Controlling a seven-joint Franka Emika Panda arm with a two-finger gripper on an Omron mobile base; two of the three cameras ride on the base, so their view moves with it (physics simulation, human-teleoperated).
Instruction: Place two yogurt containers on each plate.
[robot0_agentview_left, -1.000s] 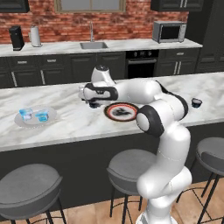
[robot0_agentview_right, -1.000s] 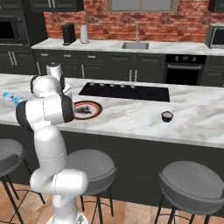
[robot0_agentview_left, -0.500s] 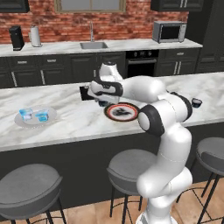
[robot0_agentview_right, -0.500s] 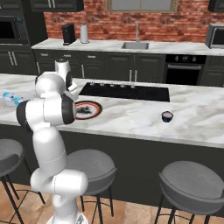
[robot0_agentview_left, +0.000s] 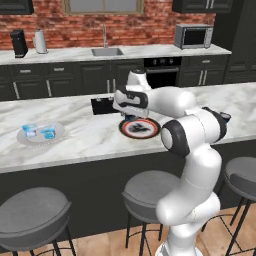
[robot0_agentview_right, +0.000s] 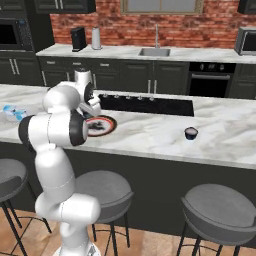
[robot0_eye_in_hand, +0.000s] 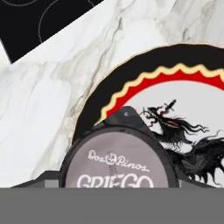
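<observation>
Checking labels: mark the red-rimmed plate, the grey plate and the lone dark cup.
Red-rimmed plate (robot0_agentview_left: 150, 131): left base view, right rim.
Grey plate (robot0_agentview_left: 59, 131): left base view, right rim.
Dark cup (robot0_agentview_right: 191, 133): right base view, its side.

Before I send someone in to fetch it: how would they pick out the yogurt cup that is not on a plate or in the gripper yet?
Follow the marble island counter to its right stretch, past the black cooktop. A small dark yogurt cup stands alone on bare marble there, well apart from the red-rimmed plate.

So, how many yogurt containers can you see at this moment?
4: two light blue cups on the pale plate; one dark cup in the gripper; one dark cup alone on the counter.
</observation>
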